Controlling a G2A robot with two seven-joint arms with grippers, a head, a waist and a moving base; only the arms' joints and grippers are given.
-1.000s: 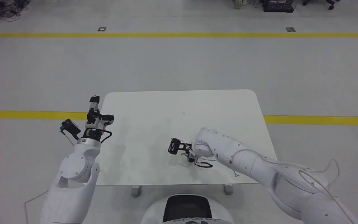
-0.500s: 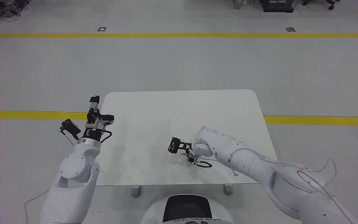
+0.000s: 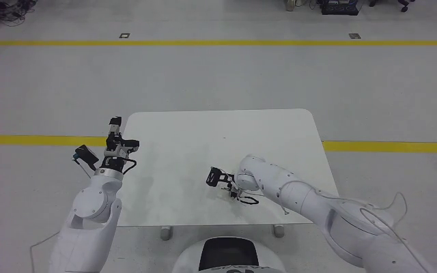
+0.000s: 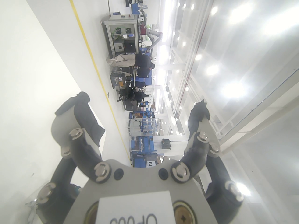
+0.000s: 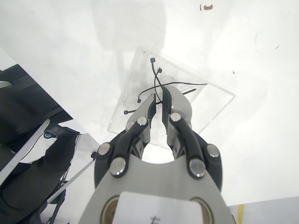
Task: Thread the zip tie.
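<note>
Several black zip ties lie crossed in a shallow clear tray on the white table. My right gripper points down into the tray. Its fingers are drawn in to a narrow gap, with one zip tie running between the pads. From above, this gripper sits near the table's front middle. My left gripper is open and holds nothing. It points roughly level and forward beside the table's left edge.
The tray stands near the table's front edge, and a black seat and metal frame lie just beyond that edge. A small brown mark shows on the tabletop past the tray.
The right arm has shifted very slightly over the tray. The left arm has not moved.
</note>
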